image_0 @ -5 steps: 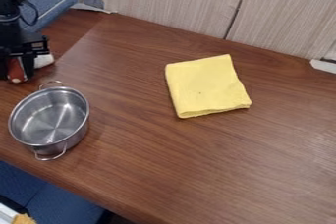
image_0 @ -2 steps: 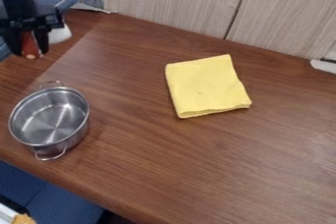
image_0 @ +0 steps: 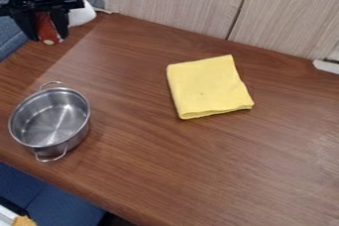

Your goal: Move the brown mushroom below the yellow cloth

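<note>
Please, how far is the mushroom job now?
Grasping looks done: the black two-finger gripper holds the reddish-brown mushroom. In hand: the mushroom, apparently lifted, at upper left, away from the folded yellow square cloth. Remaining: bring it below the cloth and release it.

The brown mushroom (image_0: 46, 27) is showing a reddish-brown, pale-spotted cap and a white stem, and is hanging gripped in the gripper (image_0: 49, 38), upper left. The yellow cloth (image_0: 206, 87) is lying folded, flat and slightly askew on the table (image_0: 159, 170).
</note>
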### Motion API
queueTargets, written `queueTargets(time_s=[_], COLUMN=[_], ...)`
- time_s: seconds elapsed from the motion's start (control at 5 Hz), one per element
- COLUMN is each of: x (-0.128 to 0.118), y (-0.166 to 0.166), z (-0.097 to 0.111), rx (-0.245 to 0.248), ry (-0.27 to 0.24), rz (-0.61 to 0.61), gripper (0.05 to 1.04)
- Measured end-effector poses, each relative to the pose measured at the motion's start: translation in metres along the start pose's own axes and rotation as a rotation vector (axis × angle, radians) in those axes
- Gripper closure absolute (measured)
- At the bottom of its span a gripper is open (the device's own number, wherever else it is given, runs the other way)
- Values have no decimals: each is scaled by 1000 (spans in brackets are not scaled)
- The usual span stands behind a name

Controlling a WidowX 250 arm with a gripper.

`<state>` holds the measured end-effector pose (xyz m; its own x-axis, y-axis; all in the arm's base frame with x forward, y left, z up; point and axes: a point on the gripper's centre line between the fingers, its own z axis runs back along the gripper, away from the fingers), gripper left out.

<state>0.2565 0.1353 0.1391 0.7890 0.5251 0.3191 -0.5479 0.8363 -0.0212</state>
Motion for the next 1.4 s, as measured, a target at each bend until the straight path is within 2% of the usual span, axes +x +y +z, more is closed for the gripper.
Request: queueTargets(time_s=[0.2,0.4,0.6,0.8,1.0,1.4], x=[-36,-70,-101,-123,-136,-158], y=[-13,-29,-51,-65,-78,-94], z=[21,23,8,-4,-13,-42], rx=[-39,-58,-67,-89,-109,-99], ry=[-20,-5,44,72,98,146], rz=[-78,-177,-294,-371,-423,-502], gripper=[571,571,571,571,571,571])
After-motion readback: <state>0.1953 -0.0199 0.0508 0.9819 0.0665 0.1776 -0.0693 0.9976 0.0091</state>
